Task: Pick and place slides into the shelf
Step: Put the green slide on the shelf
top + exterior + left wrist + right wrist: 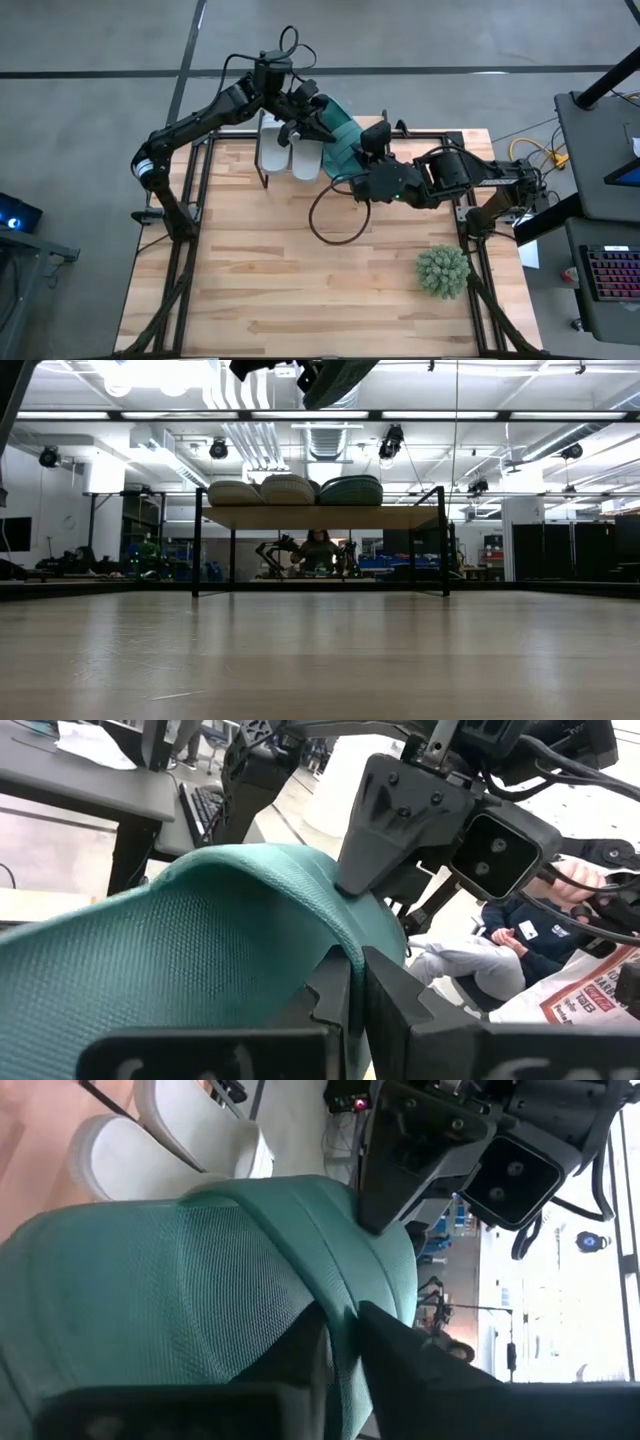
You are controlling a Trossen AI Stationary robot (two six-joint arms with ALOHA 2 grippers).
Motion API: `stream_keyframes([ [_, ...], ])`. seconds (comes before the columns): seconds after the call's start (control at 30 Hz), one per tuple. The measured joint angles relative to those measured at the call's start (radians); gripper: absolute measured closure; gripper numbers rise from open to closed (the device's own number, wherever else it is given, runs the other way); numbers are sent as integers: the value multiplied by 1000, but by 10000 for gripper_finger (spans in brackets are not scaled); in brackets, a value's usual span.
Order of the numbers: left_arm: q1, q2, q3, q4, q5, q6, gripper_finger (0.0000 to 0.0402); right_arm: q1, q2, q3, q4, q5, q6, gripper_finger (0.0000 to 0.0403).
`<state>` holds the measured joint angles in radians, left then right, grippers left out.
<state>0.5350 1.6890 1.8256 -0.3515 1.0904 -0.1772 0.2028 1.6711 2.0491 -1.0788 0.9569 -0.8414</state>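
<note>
Teal slide [345,140] is the one in play right now, held up in the air over the far middle of the table with both arms on it at once. From above, the left gripper [318,118] comes in from the far left and the right gripper [368,150] from the right, so the sandal sits squeezed between the two. Its long axis looks to run roughly near-to-far, tilted a bit.

Both wrist cams show the same deal: each gripper's dark fingers [345,995] pressed onto the edge of the ribbed teal strap, pinching it, with the other arm's gripper clamped on just beyond.

The shelf [320,517] is right below it at the far side, already carrying two pale slides [290,155] and another teal slide [352,490], all side by side. Open space looks to be on the right end of the top.

My guess is that one arm has to let go before the sandal can be lowered, and the right one is nearer that free spot.
</note>
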Motion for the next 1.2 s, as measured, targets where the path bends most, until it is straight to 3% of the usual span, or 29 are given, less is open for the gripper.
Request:
stream_keyframes([
  [0.1,0,0,0,-4,0,0,401,0,0,0,0,0,3,385],
  [0.4,0,0,0,-3,-9,-15,397,0,0,0,-1,9,57,393],
  [0.77,15,0,0,5,-50,-25,305,0,-1,1,-17,90,124,394],
  [1.03,46,-4,7,3,-52,-27,284,0,-14,1,-103,128,260,394],
  [1.2,87,-33,7,4,-53,-27,283,-1,-30,2,-218,145,442,394],
])
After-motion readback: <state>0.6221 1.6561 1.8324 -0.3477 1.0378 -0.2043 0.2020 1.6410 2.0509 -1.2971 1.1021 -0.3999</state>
